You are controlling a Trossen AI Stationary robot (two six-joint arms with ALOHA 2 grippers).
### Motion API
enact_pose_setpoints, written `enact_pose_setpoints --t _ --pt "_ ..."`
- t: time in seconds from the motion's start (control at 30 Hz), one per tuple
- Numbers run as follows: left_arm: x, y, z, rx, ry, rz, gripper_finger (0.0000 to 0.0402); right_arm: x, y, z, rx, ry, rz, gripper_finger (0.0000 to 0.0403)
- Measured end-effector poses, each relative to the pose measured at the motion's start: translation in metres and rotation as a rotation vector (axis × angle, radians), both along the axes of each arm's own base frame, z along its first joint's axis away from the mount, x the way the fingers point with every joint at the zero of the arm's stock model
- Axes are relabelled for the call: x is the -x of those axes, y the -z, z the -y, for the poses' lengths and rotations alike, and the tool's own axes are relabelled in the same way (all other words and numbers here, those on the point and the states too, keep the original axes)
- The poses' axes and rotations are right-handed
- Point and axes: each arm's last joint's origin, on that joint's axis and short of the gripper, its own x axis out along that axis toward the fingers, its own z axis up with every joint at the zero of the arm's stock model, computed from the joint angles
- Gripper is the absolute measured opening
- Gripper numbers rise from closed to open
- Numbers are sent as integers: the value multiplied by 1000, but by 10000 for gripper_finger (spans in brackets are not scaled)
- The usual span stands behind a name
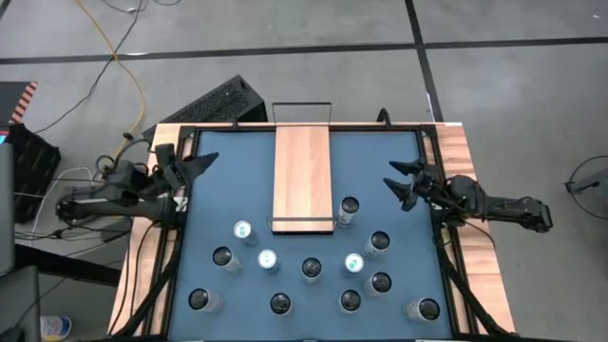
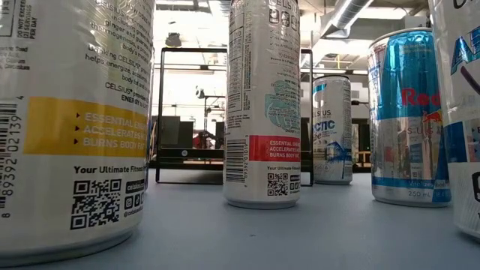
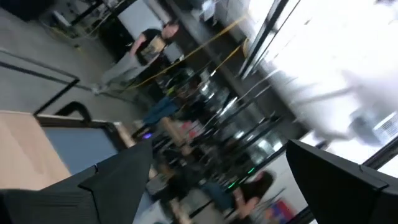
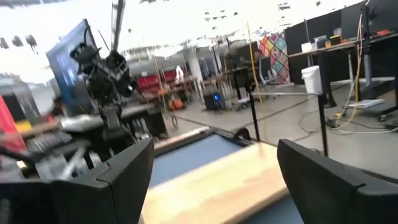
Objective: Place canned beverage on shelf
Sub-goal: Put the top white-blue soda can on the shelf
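While nothing has been picked up yet, the left gripper [image 1: 207,163] hangs over the left edge of the table [image 1: 218,190], fingers spread apart and empty. Next comes the shelf [image 1: 302,176], lying bare down the middle of the far half. Cans [image 1: 312,269] stand scattered across the near half, one can [image 1: 348,211] touching or just beside the shelf's near right corner. Over the right edge, the right gripper [image 1: 399,183] also waits wide and empty. I judge the job unstarted: one arm must reach down, close on a can, and carry it onto the board.

Twelve cans [image 1: 311,269], one shelf [image 1: 302,177], two arms [image 1: 489,202]
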Motion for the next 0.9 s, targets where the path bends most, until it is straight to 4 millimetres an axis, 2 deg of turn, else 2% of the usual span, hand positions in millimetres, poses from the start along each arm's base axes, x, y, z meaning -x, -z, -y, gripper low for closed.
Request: enact_pose_setpoints --t 0.13,0.27,0.4,0.53,0.73,0.9 --pt "-14 -31 0 -36 -4 -162 359 2 -8 0 -22 -5 35 338" --pt "-27 -56 0 -38 0 -303 359 3 -25 -1 8 0 -55 338" --pt "-35 -75 -1 -56 -1 -383 359 1 -57 -1 57 6 -135 338" --pt "-38 -89 -1 -83 -4 -415 359 -8 -99 0 40 -29 -238 338" --pt "-37 -96 -1 -82 -14 -405 359 -38 -154 -1 43 -92 -561 338" --pt "-37 -96 -1 -77 -17 -408 359 -74 -178 -5 37 -154 -806 338"
